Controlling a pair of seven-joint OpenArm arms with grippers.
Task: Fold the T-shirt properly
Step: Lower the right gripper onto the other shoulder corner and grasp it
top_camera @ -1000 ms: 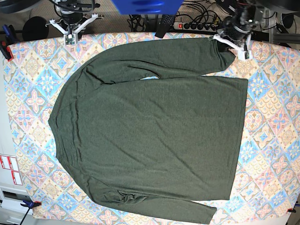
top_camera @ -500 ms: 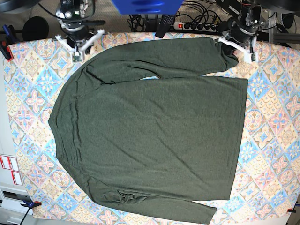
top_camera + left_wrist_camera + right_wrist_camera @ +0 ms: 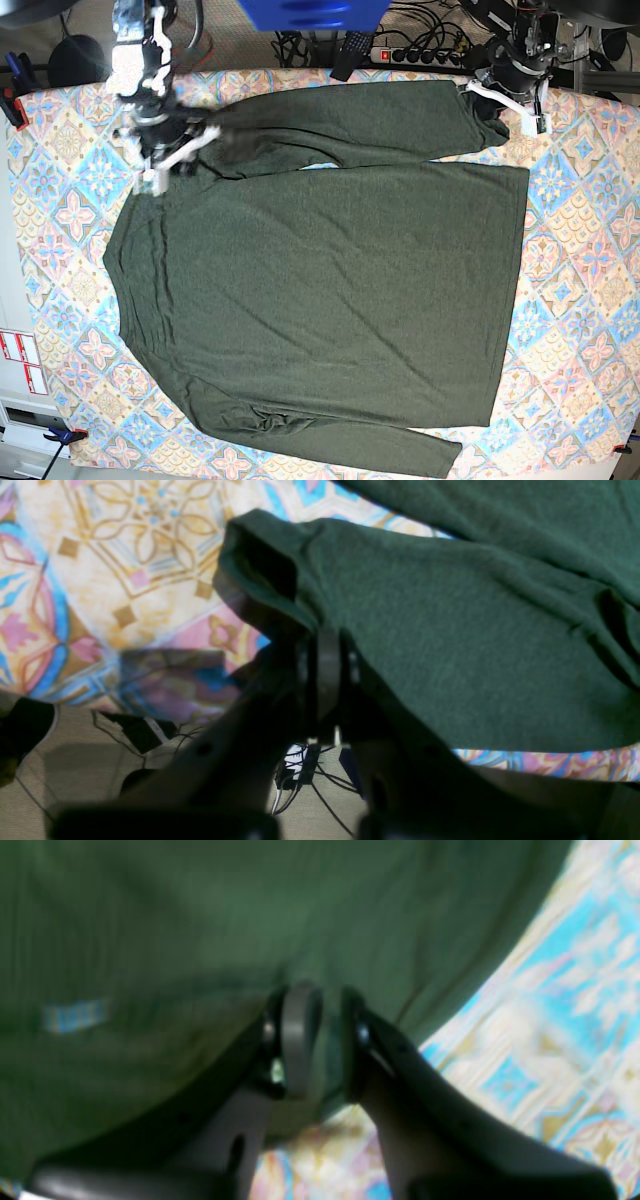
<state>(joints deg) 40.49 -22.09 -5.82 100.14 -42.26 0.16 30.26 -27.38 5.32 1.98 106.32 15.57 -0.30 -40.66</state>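
Fingers (image 3: pixel 327 665) of the left gripper (image 3: pixel 510 88) clench the cuff of the large dark olive-green knit T-shirt (image 3: pixel 320 275) spread flat on the patterned tile-print counter (image 3: pixel 580 290), while the right gripper (image 3: pixel 320 1040) hangs slightly parted over its shoulder.

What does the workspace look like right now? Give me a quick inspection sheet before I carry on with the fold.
Surface: patterned tablecloth, pastel tiles, covering the table.
Job's things: shirt spread flat, body unfolded; far sleeve lies across along the far edge, near sleeve along the near edge.
Clutter: nothing seen on the cloth.
Grippers: left gripper shut on the shirt at the sleeve cuff; right gripper slightly parted over the shirt near its shoulder edge, grip unclear.
Cables: power strip and loose leads behind the table.
Surroundings: blue box beyond the far edge; clamp at a near corner.
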